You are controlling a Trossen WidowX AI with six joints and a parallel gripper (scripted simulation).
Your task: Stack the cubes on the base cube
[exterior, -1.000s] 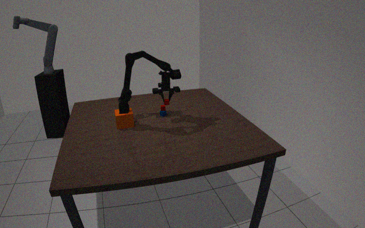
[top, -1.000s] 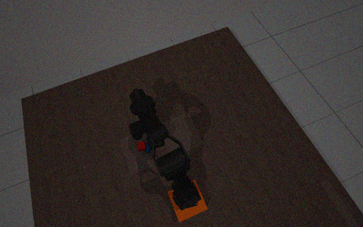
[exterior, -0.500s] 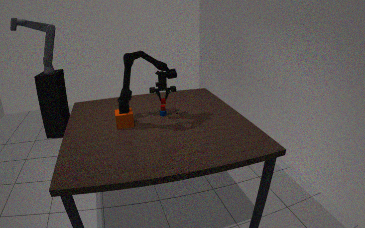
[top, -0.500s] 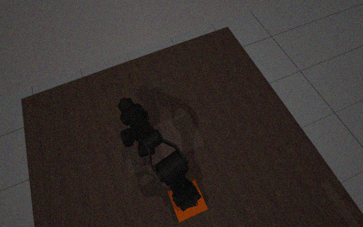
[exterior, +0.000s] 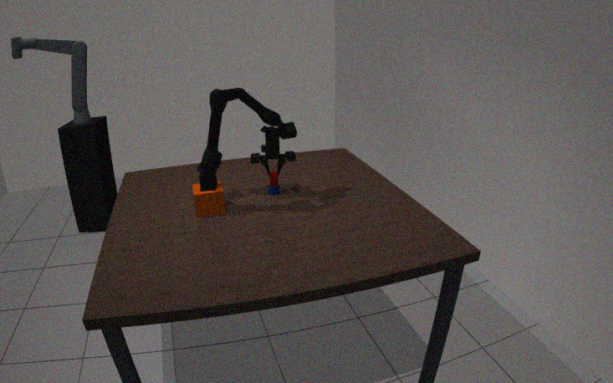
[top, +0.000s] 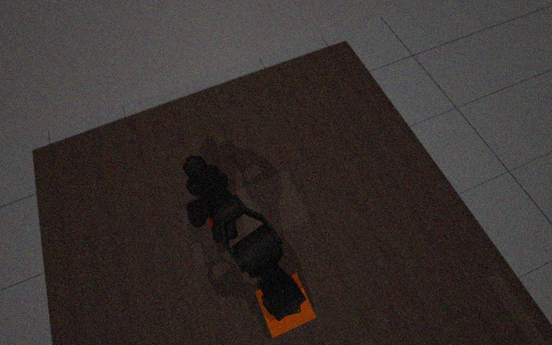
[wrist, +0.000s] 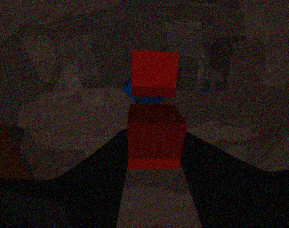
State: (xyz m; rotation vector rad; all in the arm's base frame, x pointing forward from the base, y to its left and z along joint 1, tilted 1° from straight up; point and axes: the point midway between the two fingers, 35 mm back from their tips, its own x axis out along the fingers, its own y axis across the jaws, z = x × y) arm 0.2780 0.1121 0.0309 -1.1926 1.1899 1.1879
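My gripper (exterior: 273,174) (wrist: 153,135) is shut on a red cube (wrist: 157,135) and holds it in the air close to the blue base cube (exterior: 273,191) (wrist: 149,100). The other red cube (wrist: 155,72) sits on top of the base cube, beyond the held cube in the wrist view. In the exterior view the two red cubes overlap as one red patch above the base cube. In the top view the arm covers the gripper and base cube; only a red sliver (top: 211,222) shows. Whether the held cube touches the base cube cannot be told.
The arm stands on an orange block (top: 303,315) (exterior: 210,204) on the brown table (top: 355,171) (exterior: 275,257). The block's dim edge shows at the left of the wrist view. A grey arm (exterior: 79,76) stands on a black pedestal (exterior: 88,176) beyond the table.
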